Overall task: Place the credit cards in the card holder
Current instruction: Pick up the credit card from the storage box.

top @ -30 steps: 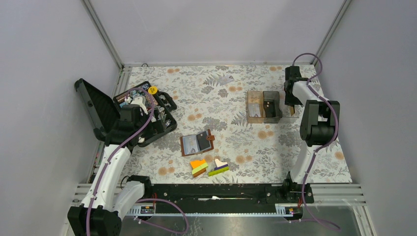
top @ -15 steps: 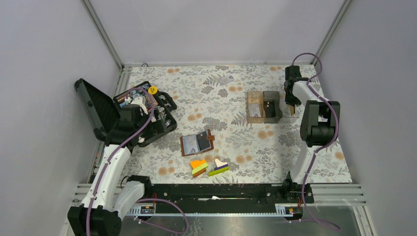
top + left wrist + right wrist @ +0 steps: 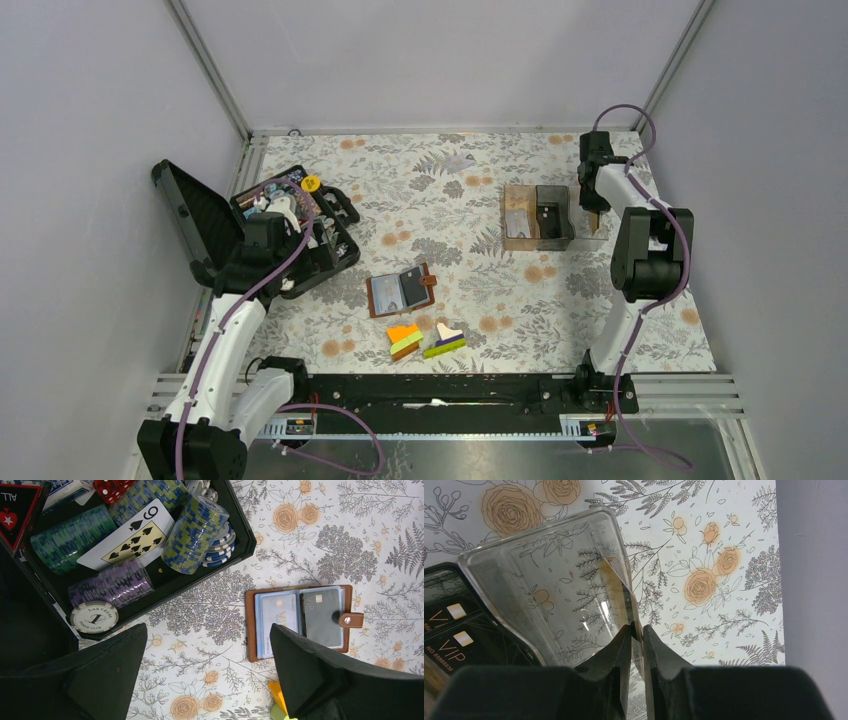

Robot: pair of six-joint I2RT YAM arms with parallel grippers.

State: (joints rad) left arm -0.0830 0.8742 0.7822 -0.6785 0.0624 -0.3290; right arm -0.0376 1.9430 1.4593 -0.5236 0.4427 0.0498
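Note:
The brown card holder (image 3: 400, 291) lies open mid-table, with a bluish card (image 3: 276, 617) and a dark grey card (image 3: 322, 616) in its slots. My right gripper (image 3: 637, 628) reaches down into a clear box (image 3: 549, 580) at the far right. It is shut on the top edge of a thin tan credit card (image 3: 616, 572) standing against the box wall. From above, that gripper (image 3: 593, 213) sits over the same box. More dark cards (image 3: 454, 630) lie in the neighbouring dark compartment. My left gripper (image 3: 207, 629) hangs wide open over bare cloth, left of the holder.
An open black case (image 3: 150, 575) of poker chips and playing cards sits at the left. Brown (image 3: 518, 216) and dark (image 3: 552, 216) compartment boxes stand beside the clear one. Orange, green and purple blocks (image 3: 425, 340) lie near the front. The cloth's right edge (image 3: 776, 580) is close to my right gripper.
The right arm's elbow has shifted very slightly while its gripper stays at the clear box. The left arm and the card holder have not moved.

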